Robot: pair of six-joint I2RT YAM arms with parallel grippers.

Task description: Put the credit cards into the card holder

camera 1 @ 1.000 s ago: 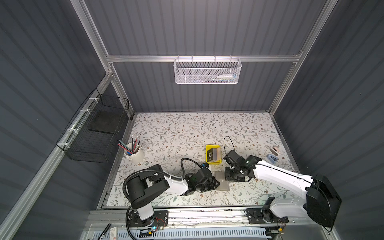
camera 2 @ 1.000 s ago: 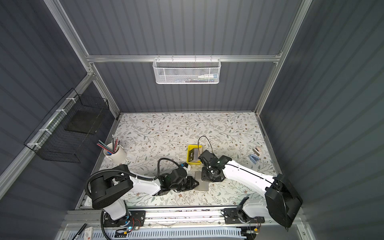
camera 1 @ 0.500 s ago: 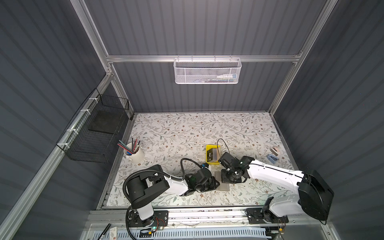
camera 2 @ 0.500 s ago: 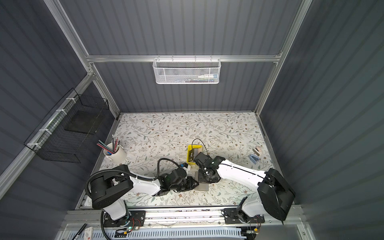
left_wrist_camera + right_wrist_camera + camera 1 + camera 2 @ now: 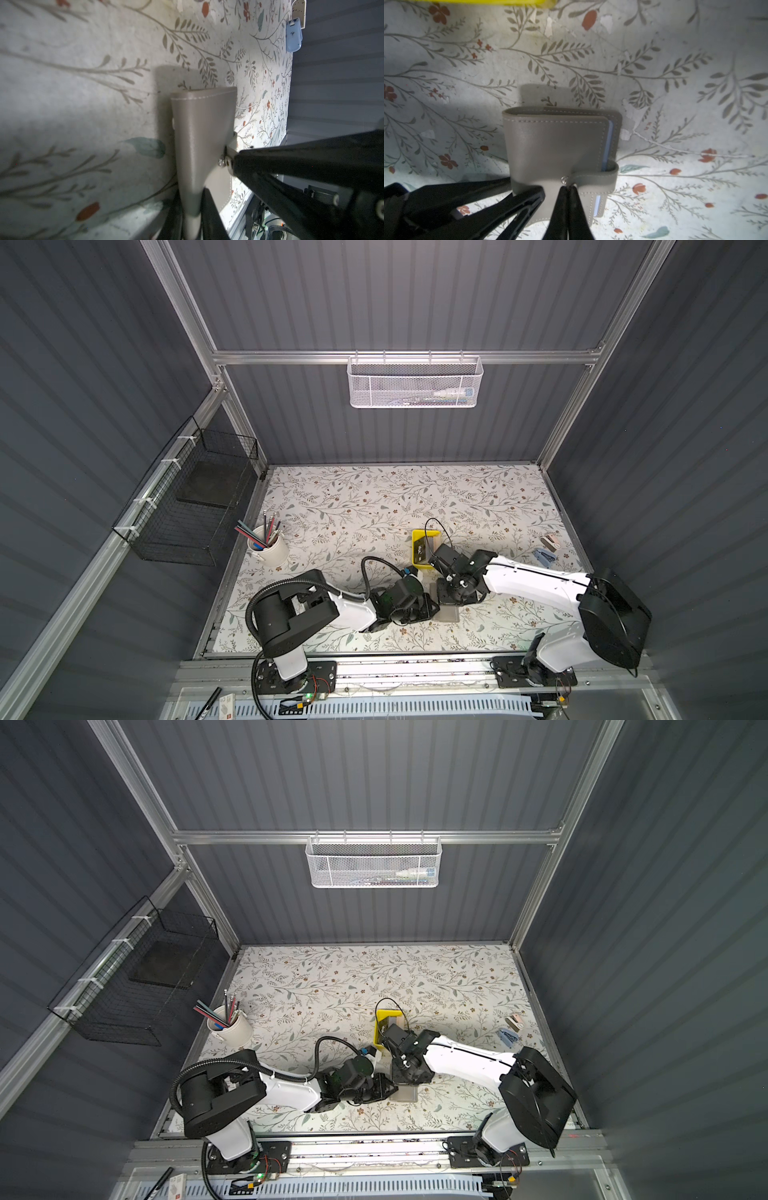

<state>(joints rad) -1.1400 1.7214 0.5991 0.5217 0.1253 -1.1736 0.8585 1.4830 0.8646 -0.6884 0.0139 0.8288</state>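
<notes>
Both closed: left gripper (image 5: 192, 207) clamps the card holder (image 5: 556, 145) edge, right gripper (image 5: 568, 190) pinched together, tips touching its snap strap (image 5: 596, 178).

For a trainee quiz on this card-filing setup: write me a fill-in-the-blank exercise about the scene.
1. The credit cards lie in a tray coloured ____.
2. The left gripper is shut on the edge of the ____.
3. The right gripper has its jaws ____.
4. The cup holding pencils is ____.
Missing: yellow; card holder; shut; white.
</notes>
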